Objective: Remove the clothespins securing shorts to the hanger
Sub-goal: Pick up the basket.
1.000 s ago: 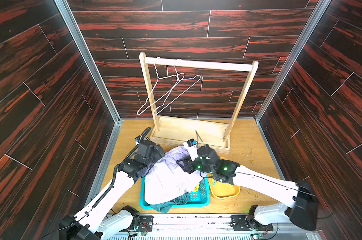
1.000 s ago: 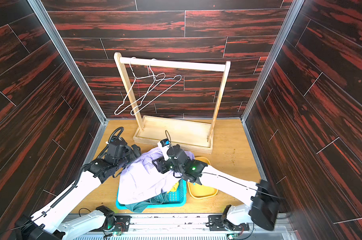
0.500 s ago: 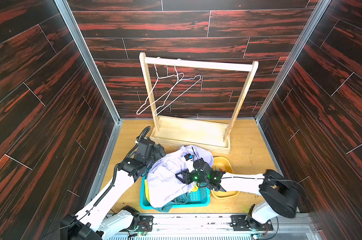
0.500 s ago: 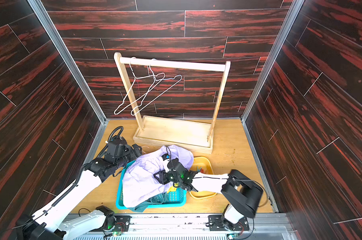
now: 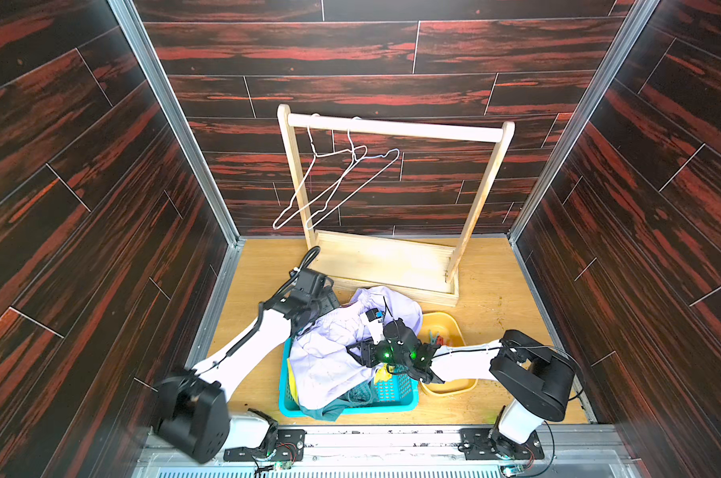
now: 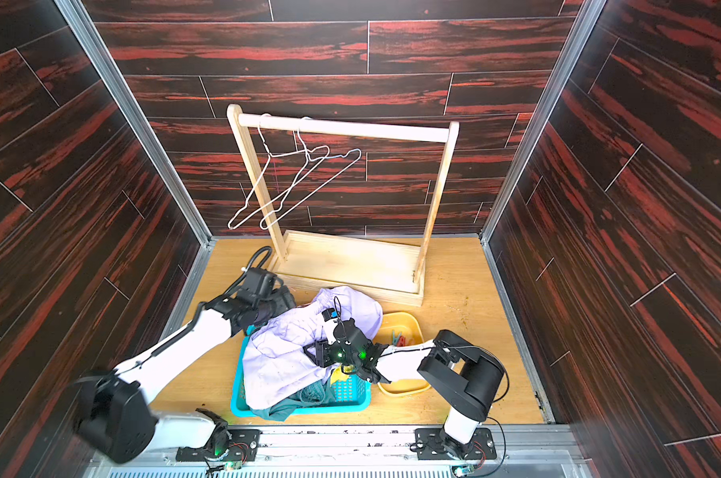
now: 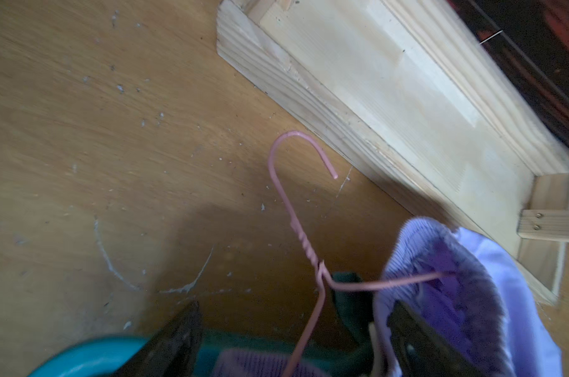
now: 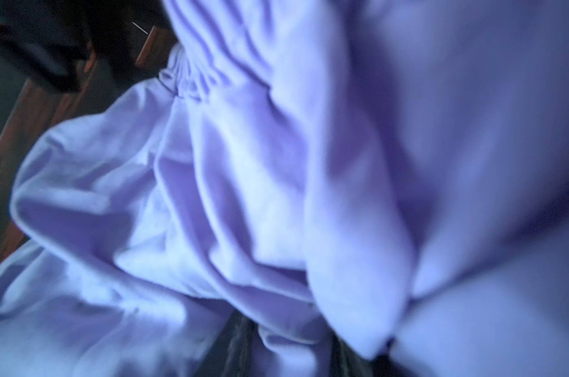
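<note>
Your lavender shorts lie heaped over the teal basket in the lower middle of both top views. They are threaded on a pink wire hanger whose arm runs into the ribbed waistband.

Your left claw stands wide open at the bottom of its wrist view. The hanger's wire passes between the jaws and the waistband is against one of them, so nothing is gripped.

Your right claw is pressed into the lavender cloth. Its wrist view shows its two finger tips at the bottom edge, part open with cloth between them.

The only clothespins you can clearly see sit in the yellow tub, right of the basket. Any left on the shorts are hidden in the folds.

Expect the cloth to be light and limp, so it will bunch and slide rather than hold a shape. The wire is thin and springy, and its twisted neck looks like the firmest place to steady it. A peg is stiff, small plastic, so pinch its two tail ends to open it instead of tugging on the fabric.
</note>
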Robot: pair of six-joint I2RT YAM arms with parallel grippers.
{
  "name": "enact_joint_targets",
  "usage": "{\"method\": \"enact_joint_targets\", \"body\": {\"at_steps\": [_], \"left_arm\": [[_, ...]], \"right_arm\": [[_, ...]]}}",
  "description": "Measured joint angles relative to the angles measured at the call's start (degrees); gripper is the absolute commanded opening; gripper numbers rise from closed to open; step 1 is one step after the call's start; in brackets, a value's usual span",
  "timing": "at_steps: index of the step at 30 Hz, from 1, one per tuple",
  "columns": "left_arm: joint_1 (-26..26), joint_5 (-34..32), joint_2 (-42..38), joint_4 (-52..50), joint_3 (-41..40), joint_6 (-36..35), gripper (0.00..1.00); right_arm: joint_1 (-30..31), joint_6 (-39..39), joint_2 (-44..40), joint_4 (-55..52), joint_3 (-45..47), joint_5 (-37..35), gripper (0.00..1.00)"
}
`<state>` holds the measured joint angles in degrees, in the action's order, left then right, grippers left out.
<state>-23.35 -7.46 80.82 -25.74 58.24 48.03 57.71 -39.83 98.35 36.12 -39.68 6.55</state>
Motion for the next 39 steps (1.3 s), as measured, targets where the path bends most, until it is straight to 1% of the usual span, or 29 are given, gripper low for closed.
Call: {"method": "enact_joint_targets", "body": {"at_steps": [4, 6, 9, 11, 15, 17, 18, 21, 25, 29, 33, 35, 36, 39], "left_arm": [[0.50, 1.84, 7.32, 0.13, 5.22, -0.37, 0.84], [0.59, 3.54, 11.21, 0.61, 7.72, -0.63, 0.76], [0.70, 6.21, 15.04, 1.97, 8.37, -0.37, 0.58], [0.70, 7.34, 16.02, 2.25, 8.20, -0.20, 0.41], [0.70, 7.67, 15.15, 3.37, 8.15, 0.74, 0.14], [0.83, 7.58, 13.79, 4.81, 7.91, 1.73, 0.02], [0.87, 7.56, 12.61, 5.84, 7.91, 2.19, 0.00], [0.96, 7.26, 7.78, 8.20, 7.91, 2.25, 0.00], [0.61, 6.14, 1.90, 9.07, 7.87, 0.11, 0.00], [0.68, 5.46, -1.51, 9.16, 7.61, -2.05, 0.00], [0.68, 5.62, -5.92, 10.99, 4.07, -4.37, 0.00], [0.66, 5.99, -8.26, 12.83, 1.62, -5.66, 0.00], [0.59, 6.29, -9.97, 14.27, -0.11, -6.67, 0.00], [-0.09, 6.86, -14.69, 17.31, -3.61, -9.90, 0.00]], "right_arm": [[-0.37, -0.07, 0.02, 0.15, 0.04, 0.76, 0.42], [-0.63, -0.09, 0.02, 0.35, 0.17, 1.33, 0.42], [-1.11, -0.22, 0.02, 0.81, 0.48, 2.32, 0.42], [-1.55, -0.28, 0.02, 1.20, 0.70, 3.19, 0.41], [-2.16, -0.48, 0.28, 1.73, 0.85, 4.63, 0.41], [-2.36, -0.50, 0.76, 2.25, 0.83, 5.16, 0.41], [-2.43, -0.52, 0.96, 2.51, 0.83, 5.38, 0.41], [-2.51, -0.55, 1.20, 2.93, 0.83, 5.66, 0.40], [-2.51, -0.57, 1.20, 3.04, 0.83, 5.73, 0.40], [-2.51, -0.55, 1.20, 3.21, 0.83, 5.77, 0.40], [-2.51, -0.42, 1.20, 3.63, 0.85, 5.95, 0.41], [-2.49, -0.24, 1.18, 4.26, 1.14, 6.19, 0.44], [-2.45, 0.00, 1.07, 4.85, 1.53, 6.32, 0.48], [-1.75, 1.31, -0.66, 5.42, 2.51, 6.10, 0.64]]}}
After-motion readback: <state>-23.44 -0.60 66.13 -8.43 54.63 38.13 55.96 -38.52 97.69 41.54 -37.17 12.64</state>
